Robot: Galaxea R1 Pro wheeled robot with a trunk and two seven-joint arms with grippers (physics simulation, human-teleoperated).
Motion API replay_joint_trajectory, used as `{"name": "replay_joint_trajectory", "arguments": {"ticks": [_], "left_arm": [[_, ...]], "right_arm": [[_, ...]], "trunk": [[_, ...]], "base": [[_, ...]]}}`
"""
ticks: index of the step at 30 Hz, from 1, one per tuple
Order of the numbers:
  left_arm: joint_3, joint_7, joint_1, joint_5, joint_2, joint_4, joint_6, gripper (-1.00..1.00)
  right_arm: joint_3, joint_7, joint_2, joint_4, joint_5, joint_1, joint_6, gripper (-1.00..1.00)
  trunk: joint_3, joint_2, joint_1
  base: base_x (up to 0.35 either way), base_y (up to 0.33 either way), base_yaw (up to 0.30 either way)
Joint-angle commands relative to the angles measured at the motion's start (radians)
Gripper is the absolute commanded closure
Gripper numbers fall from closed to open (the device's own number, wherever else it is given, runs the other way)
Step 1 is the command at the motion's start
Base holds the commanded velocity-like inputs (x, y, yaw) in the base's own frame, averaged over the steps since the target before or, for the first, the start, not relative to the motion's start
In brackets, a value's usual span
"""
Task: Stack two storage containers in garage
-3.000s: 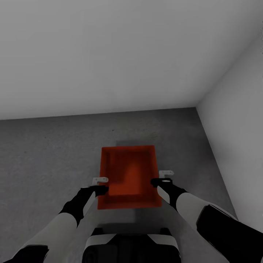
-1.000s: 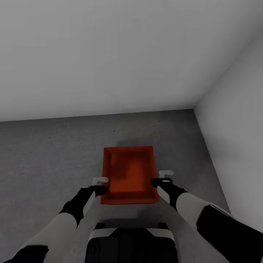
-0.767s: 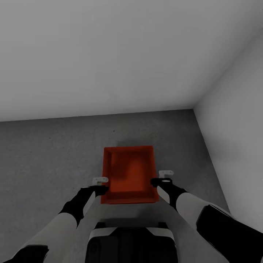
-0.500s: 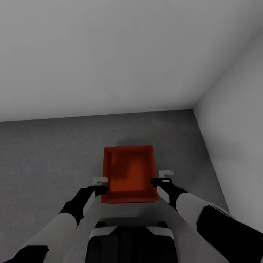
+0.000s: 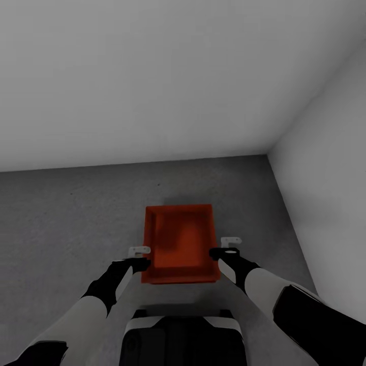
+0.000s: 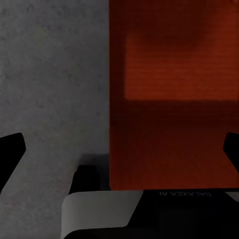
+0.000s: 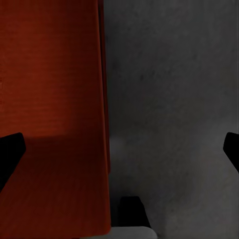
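Stood in the garage corner, head camera looking down at the concrete floor (image 5: 66, 223) where two white walls (image 5: 152, 76) met. One orange-red container (image 5: 180, 243) sat flat on the floor right in front of my base (image 5: 183, 338), open side up, long axis pointing away from me. Couldn't tell from above whether it was a single bin or two nested.

My left gripper (image 5: 140, 257) hung over the bin's left edge, my right gripper (image 5: 225, 248) over its right edge, both above it. From the head camera I couldn't tell contact either way.

Left wrist camera: fingers (image 6: 11, 152) spread wide, one tip at each side of the frame, nothing between them. Below was the container (image 6: 172, 94), its ribbed inside visible, with bare floor (image 6: 50, 74) beside it and the edge of my base under it.

Right wrist camera: same story, fingers (image 7: 10, 149) wide apart, gripping nothing. Container (image 7: 50, 99) on one side, grey floor (image 7: 169, 99) on the other, rim running straight between them.
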Motion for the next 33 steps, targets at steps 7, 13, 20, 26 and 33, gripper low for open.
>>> {"name": "replay_joint_trajectory", "arguments": {"ticks": [7, 13, 20, 26, 33], "left_arm": [[0.001, 0.004, 0.000, 0.005, 0.000, -0.002, 0.003, -1.00], [0.001, 0.003, 0.000, 0.005, 0.000, -0.002, 0.003, -1.00], [0.001, 0.003, 0.000, 0.005, 0.001, -0.003, 0.003, -1.00], [0.001, 0.003, 0.000, 0.005, 0.000, -0.003, 0.002, -1.00], [0.001, 0.003, 0.000, 0.005, -0.001, -0.003, 0.002, -1.00]], "right_arm": [[0.009, -0.006, 0.000, -0.002, -0.004, 0.000, 0.007, -1.00], [0.009, -0.006, 0.000, -0.002, -0.004, 0.000, 0.007, -1.00], [0.009, -0.006, 0.000, -0.002, -0.004, 0.000, 0.008, -1.00], [0.008, -0.006, 0.000, -0.002, -0.003, 0.000, 0.008, -1.00], [0.008, -0.006, 0.000, -0.002, -0.004, 0.002, 0.007, -1.00]], "trunk": [[0.010, -0.001, 0.001], [0.019, -0.001, 0.001], [0.030, -0.001, 0.001], [0.040, -0.001, 0.001], [0.051, -0.001, 0.001]], "base": [[0.000, 0.000, 0.000], [0.000, 0.000, 0.000], [0.000, 0.000, 0.000], [0.000, 0.000, 0.000], [0.000, 0.000, 0.000]]}}
